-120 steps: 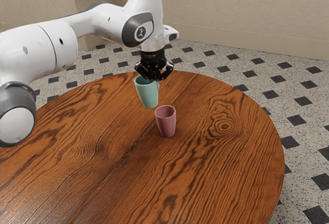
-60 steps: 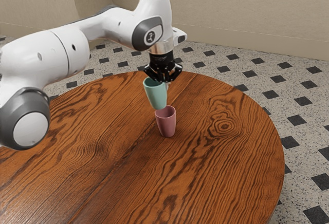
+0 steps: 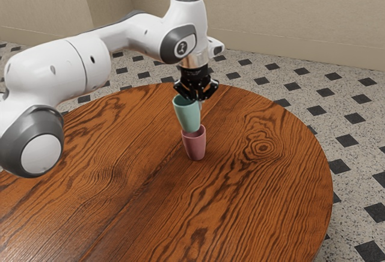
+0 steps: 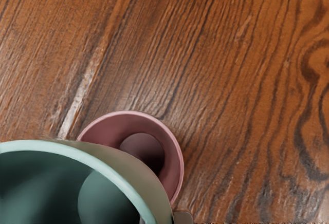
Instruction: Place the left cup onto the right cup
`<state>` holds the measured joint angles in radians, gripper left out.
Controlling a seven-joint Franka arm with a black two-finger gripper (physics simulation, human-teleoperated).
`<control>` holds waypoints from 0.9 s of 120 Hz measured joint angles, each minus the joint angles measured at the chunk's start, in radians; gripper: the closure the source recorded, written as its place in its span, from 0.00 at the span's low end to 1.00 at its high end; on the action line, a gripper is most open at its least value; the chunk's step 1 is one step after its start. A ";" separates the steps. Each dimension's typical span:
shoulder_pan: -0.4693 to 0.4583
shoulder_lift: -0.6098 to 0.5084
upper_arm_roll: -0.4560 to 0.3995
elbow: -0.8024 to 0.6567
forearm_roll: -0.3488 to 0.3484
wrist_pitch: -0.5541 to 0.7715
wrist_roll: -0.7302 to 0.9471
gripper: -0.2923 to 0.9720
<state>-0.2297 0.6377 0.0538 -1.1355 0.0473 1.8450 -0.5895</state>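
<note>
Exterior view: black two-finger gripper (image 3: 195, 95) pinching rim of mint-green tapered cup (image 3: 187, 115). Cup upright, base at mouth of dusty-pink tapered cup (image 3: 194, 143), which stands mid round wooden tabletop (image 3: 258, 202), nearer far edge.
Wrist view: mint-green tapered cup (image 4: 61, 183) just under hand, overlapping rim of dusty-pink tapered cup (image 4: 172, 154).

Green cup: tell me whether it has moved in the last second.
Yes. The green cup has shifted toward the exterior view's right, now over the pink cup, which stayed put.
</note>
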 joint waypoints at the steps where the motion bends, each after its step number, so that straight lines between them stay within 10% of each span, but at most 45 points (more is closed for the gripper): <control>1: 0.000 0.000 0.000 0.000 0.000 0.000 0.000 0.85; 108: -0.003 0.028 -0.001 0.020 0.015 -0.012 -0.024 0.85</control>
<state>-0.2332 0.6655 0.0524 -1.1159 0.0623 1.8332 -0.6134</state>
